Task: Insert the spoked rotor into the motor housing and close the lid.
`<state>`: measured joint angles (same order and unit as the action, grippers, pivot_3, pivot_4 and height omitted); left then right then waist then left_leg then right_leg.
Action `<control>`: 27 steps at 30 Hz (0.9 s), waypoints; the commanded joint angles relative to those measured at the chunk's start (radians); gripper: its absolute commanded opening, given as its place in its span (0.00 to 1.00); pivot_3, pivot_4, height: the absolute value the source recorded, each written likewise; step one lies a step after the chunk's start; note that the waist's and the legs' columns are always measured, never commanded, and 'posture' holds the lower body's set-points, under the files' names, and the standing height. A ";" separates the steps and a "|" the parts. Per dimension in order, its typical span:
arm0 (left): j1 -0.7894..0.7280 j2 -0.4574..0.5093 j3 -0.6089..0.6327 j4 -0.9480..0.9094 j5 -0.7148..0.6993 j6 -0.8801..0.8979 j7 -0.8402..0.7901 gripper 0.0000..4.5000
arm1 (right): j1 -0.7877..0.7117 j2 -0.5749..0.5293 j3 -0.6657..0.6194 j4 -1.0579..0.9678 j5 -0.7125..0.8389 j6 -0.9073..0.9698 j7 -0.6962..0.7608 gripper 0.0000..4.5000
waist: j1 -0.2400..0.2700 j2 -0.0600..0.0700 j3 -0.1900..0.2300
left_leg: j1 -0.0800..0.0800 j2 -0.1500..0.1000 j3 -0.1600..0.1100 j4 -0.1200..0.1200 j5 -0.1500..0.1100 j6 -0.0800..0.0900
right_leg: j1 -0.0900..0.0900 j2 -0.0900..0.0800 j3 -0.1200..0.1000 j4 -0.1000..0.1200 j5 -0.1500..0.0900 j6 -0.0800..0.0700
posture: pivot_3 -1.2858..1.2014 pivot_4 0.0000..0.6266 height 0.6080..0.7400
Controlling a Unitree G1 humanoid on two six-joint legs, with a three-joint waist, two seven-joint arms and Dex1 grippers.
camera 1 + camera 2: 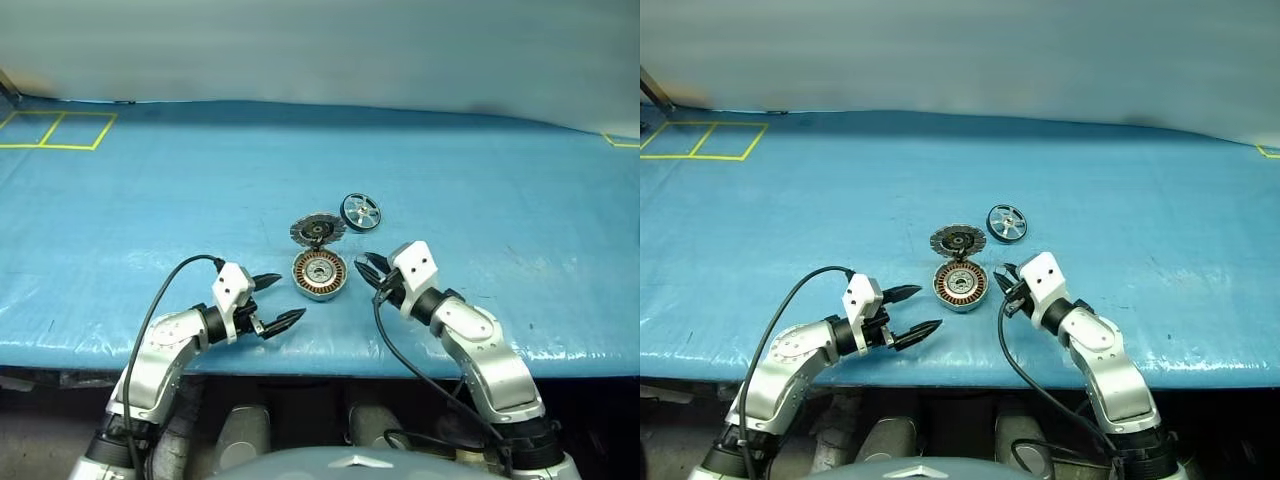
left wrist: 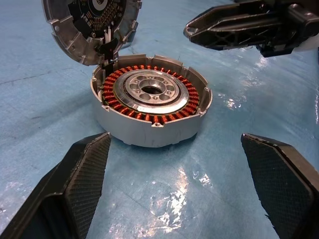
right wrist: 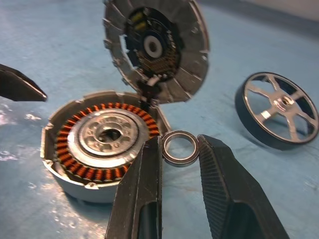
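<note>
Pinching a small ring in my right gripper, with the left gripper spread wide before the motor housing, I'd seat it squarely on the hub just beside my fingertips, the hinged lid standing open and the spoked rotor lying beyond.

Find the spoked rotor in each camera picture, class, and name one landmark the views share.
Left eye: spoked rotor behind and right of the open lid.
Right eye: same place.
Left wrist: mostly hidden behind the open lid.
Right wrist: at the right edge.
Shared landmark: the copper-wound motor housing.
</note>
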<state>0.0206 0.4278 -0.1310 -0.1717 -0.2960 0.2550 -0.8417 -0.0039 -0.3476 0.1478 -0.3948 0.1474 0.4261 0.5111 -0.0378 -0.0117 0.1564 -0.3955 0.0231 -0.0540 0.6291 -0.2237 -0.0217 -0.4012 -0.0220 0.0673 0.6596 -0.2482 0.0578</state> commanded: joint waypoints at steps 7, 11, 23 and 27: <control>-0.026 0.000 0.001 0.073 0.001 -0.068 -0.041 1.00 | -0.083 0.032 0.125 0.059 -0.009 0.025 0.027 0.16 | 0.000 0.000 0.000 | 0.000 0.000 0.000 0.000 0.000 0.000 | 0.000 0.000 0.000 0.000 0.000 0.000 | 0.52 0.24 1.00; -0.029 0.003 0.019 0.178 0.004 -0.145 -0.075 1.00 | -0.130 0.061 0.124 0.131 -0.020 0.006 0.019 0.16 | 0.000 0.000 0.000 | -0.001 0.000 0.000 0.000 0.000 0.000 | -0.001 0.000 0.000 0.000 0.000 0.000 | 0.52 0.24 1.00; -0.120 -0.001 0.045 0.559 0.022 -0.391 -0.176 1.00 | -0.190 0.069 0.134 0.236 -0.045 0.004 0.035 0.16 | 0.000 0.001 -0.002 | 0.002 0.000 0.000 0.000 0.000 0.000 | 0.001 0.000 0.000 0.001 0.002 0.002 | 0.52 0.24 1.00; -0.109 -0.011 0.036 0.534 0.023 -0.393 -0.170 1.00 | -0.185 0.070 0.136 0.211 -0.031 0.013 0.046 0.16 | -0.003 0.002 -0.003 | 0.003 0.000 0.000 0.001 0.000 0.000 | 0.002 0.000 0.000 0.001 0.002 0.002 | 0.52 0.24 1.00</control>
<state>-0.1164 0.4183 -0.0935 0.3443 -0.2892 -0.1580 -1.0256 -0.1833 -0.2818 0.2917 -0.1564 0.1040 0.4446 0.5491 -0.0406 -0.0093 0.1537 -0.3924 0.0230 -0.0537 0.6298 -0.2233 -0.0218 -0.3991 -0.0218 0.0674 0.6611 -0.2464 0.0601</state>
